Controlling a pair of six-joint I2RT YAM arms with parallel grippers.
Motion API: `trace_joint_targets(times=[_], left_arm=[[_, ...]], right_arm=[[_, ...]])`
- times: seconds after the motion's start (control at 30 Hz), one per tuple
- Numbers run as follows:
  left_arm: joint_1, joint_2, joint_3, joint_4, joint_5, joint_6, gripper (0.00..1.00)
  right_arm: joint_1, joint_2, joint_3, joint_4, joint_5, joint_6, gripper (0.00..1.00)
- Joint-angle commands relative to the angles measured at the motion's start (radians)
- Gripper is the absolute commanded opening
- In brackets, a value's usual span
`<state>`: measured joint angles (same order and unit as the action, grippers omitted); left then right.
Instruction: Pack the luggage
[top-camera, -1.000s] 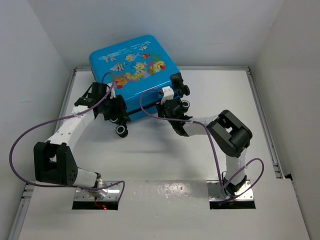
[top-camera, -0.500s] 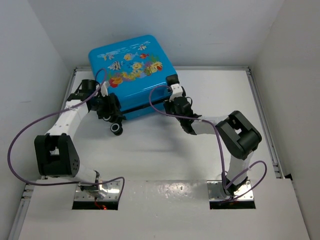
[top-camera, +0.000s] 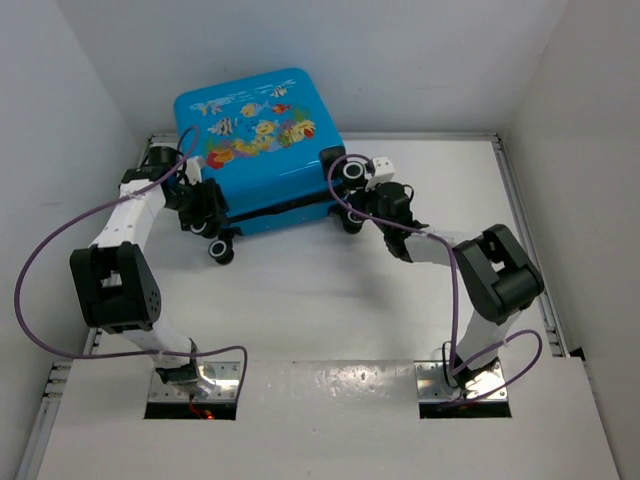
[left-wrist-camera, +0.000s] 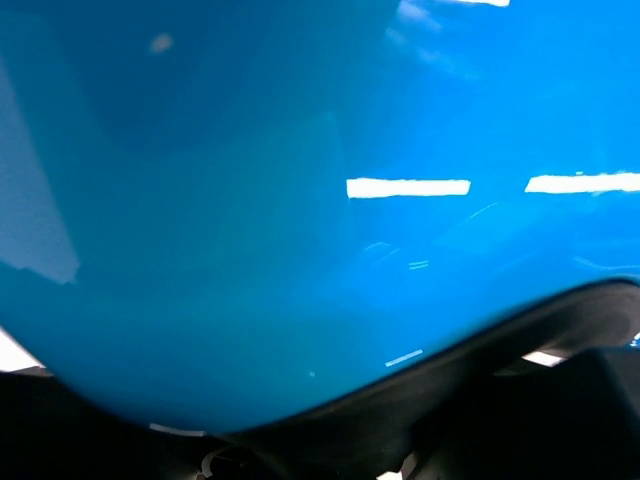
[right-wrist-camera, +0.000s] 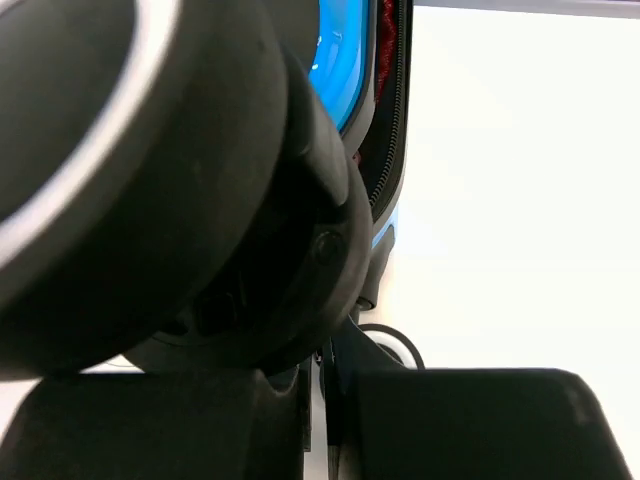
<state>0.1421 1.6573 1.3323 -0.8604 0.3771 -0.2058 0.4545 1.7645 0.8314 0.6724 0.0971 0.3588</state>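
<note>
The luggage (top-camera: 255, 140), a bright-blue hard-shell suitcase with fish prints, lies closed at the back left of the table. Its black wheels (top-camera: 221, 251) point toward the arms. My left gripper (top-camera: 203, 208) is pressed against its near left corner. In the left wrist view the blue shell (left-wrist-camera: 300, 200) and black zipper band (left-wrist-camera: 500, 350) fill the frame above the jaws. My right gripper (top-camera: 365, 195) sits at the near right corner, jaws shut (right-wrist-camera: 322, 400) with nothing between them, right behind a large black wheel (right-wrist-camera: 150, 180).
White walls close in the table on the left, back and right; the suitcase's far edge is near the back wall. A metal rail (top-camera: 525, 230) runs along the right side. Purple cables (top-camera: 40, 270) loop beside both arms.
The suitcase has slid and turned toward the back left. Both grippers followed it, the left one going back and left, the right one back and right around the wheel corner.
</note>
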Motion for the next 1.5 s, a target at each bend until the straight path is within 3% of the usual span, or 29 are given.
trace_joint_targets(times=[0.0, 0.1, 0.33, 0.53, 0.57, 0.63, 0.67, 0.7, 0.8, 1.0, 1.13, 1.47], left_arm=[[0.128, 0.122, -0.015, 0.155, -0.445, -0.118, 0.0], [0.128, 0.122, -0.015, 0.155, -0.425, -0.064, 0.0], [0.148, 0.064, -0.015, 0.248, -0.622, -0.053, 0.0], [0.169, 0.064, 0.004, 0.258, -0.603, -0.021, 0.0], [0.169, 0.064, 0.013, 0.258, -0.53, -0.003, 0.07], [0.16, 0.055, 0.013, 0.277, -0.424, 0.095, 0.4], [0.16, 0.029, 0.013, 0.278, -0.34, 0.123, 0.62], [0.16, 0.013, 0.013, 0.288, -0.301, 0.15, 0.66], [0.151, -0.077, 0.013, 0.299, -0.206, 0.195, 0.97], [0.065, -0.254, 0.093, 0.327, -0.168, 0.184, 1.0], [0.005, -0.301, 0.157, 0.256, -0.142, 0.102, 1.0], [-0.127, -0.35, 0.08, 0.149, -0.124, 0.086, 1.0]], right_arm=[[-0.131, 0.021, 0.067, 0.001, 0.248, -0.001, 0.0], [-0.143, 0.05, 0.09, 0.016, 0.213, -0.012, 0.0], [-0.191, 0.165, 0.202, 0.049, 0.193, -0.057, 0.0], [-0.241, 0.225, 0.31, 0.049, 0.168, -0.069, 0.0], [-0.246, 0.239, 0.34, 0.05, 0.142, -0.07, 0.0], [-0.244, 0.266, 0.359, 0.059, 0.121, -0.066, 0.0], [-0.222, 0.285, 0.382, 0.076, 0.077, -0.067, 0.0], [-0.226, 0.302, 0.39, 0.079, 0.069, -0.067, 0.0], [-0.203, 0.372, 0.455, 0.111, 0.027, -0.057, 0.0], [-0.125, 0.409, 0.509, 0.127, -0.003, -0.015, 0.0], [-0.057, 0.382, 0.497, 0.136, -0.025, 0.038, 0.0], [0.211, 0.311, 0.482, 0.184, -0.091, 0.181, 0.0]])
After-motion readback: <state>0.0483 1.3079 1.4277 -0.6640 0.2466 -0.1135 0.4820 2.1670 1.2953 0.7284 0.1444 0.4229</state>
